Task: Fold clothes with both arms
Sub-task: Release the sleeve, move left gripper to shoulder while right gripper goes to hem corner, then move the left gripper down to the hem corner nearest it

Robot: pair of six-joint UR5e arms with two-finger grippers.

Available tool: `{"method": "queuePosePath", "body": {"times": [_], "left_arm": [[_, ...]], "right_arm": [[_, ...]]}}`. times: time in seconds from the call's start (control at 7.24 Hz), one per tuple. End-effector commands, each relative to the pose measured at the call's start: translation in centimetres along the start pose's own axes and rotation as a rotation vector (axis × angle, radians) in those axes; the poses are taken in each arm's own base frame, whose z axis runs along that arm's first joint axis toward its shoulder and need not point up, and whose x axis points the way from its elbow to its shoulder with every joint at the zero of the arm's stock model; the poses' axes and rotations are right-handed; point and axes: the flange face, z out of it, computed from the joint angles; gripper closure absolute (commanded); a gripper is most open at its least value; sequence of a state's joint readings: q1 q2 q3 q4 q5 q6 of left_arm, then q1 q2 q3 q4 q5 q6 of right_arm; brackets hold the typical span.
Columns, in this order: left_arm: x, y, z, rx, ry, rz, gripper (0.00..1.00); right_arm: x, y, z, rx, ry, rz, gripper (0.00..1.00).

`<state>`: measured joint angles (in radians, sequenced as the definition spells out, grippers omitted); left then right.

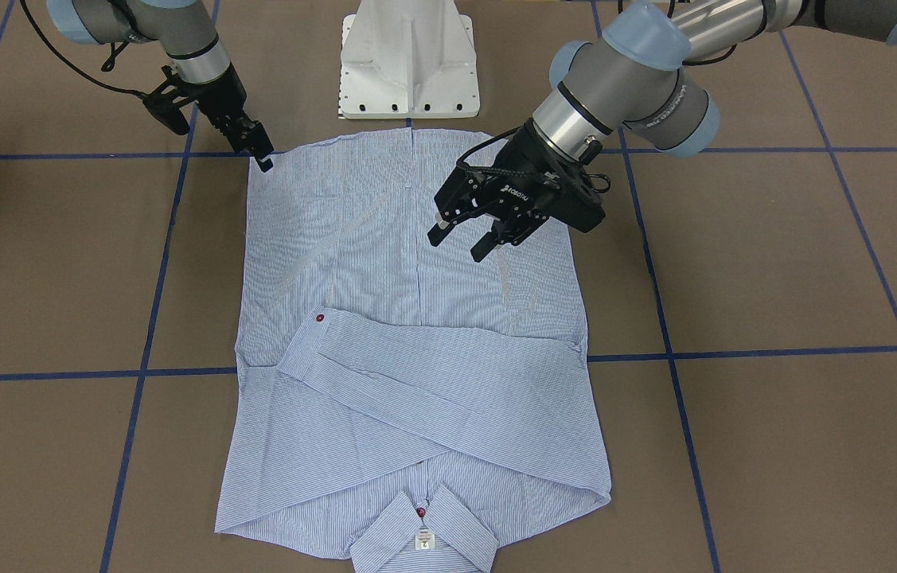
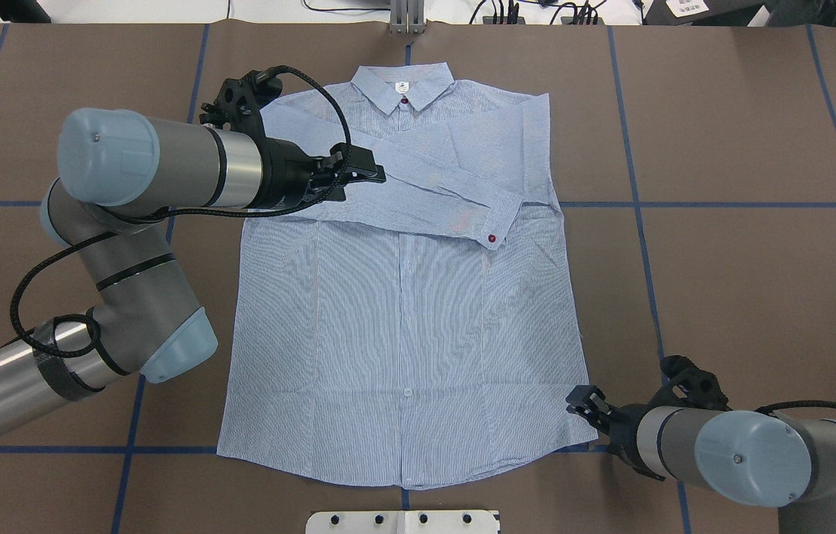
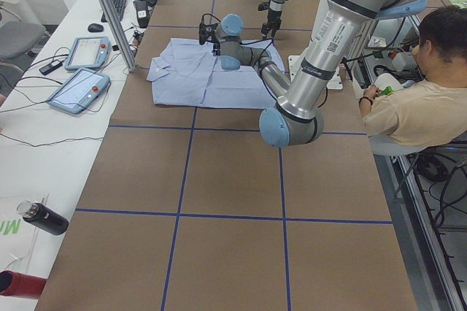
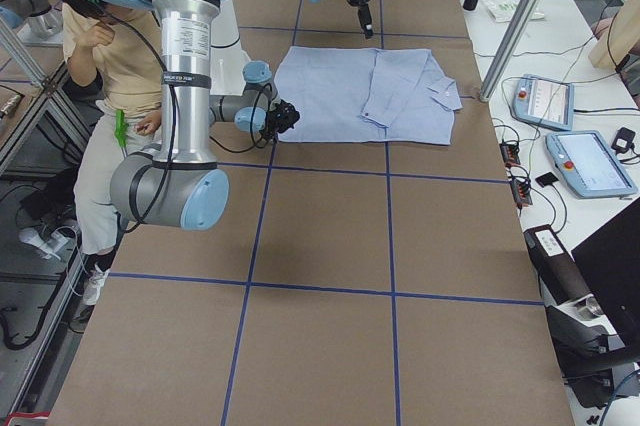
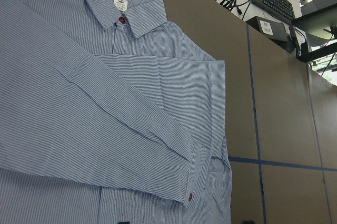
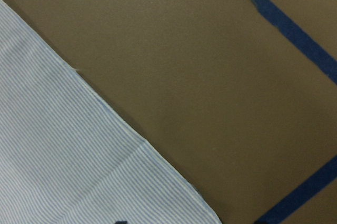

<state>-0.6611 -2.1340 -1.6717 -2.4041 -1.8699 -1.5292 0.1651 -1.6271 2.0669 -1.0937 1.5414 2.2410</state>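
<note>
The light blue striped shirt [image 1: 416, 318] lies flat on the table, front up, collar [image 2: 403, 85] at the far side. Both sleeves are folded across the chest, and one cuff with a red button [image 2: 491, 238] lies on top. My left gripper [image 1: 458, 245] hovers open and empty above the shirt's body, and it also shows in the overhead view [image 2: 377, 172]. My right gripper [image 1: 263, 163] is low at the near hem corner [image 6: 200, 211] and looks open, its fingers barely showing. It also shows in the overhead view [image 2: 575, 400].
The white pedestal base [image 1: 408, 64] stands just behind the hem. Blue tape lines [image 1: 774, 352] cross the brown table. A seated person [image 3: 416, 106] is beside the robot. Teach pendants [image 3: 80, 85] and a bottle [image 3: 44, 217] lie on the side bench.
</note>
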Motion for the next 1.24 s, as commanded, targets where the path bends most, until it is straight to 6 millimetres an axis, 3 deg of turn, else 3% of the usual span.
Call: {"method": "queuePosePath", "body": {"times": [0.0,0.41,0.55,0.83,1.11], "left_arm": [[0.1,0.0,-0.1,0.0,0.001,0.002,0.23],[-0.4,-0.1,-0.1,0.001,-0.005,0.0,0.23],[-0.5,-0.1,-0.1,0.003,-0.006,-0.001,0.23],[-0.5,-0.1,-0.1,0.003,-0.006,-0.001,0.23],[-1.4,0.0,-0.3,0.002,-0.016,-0.004,0.23]], "right_arm": [[0.1,0.1,0.4,-0.002,0.009,-0.002,0.19],[0.3,0.2,0.5,-0.014,0.021,-0.002,0.28],[0.3,0.2,0.5,-0.016,0.022,-0.002,0.45],[0.2,0.2,0.5,-0.015,0.019,-0.002,0.61],[0.2,0.1,0.4,-0.014,0.019,-0.001,0.89]]}}
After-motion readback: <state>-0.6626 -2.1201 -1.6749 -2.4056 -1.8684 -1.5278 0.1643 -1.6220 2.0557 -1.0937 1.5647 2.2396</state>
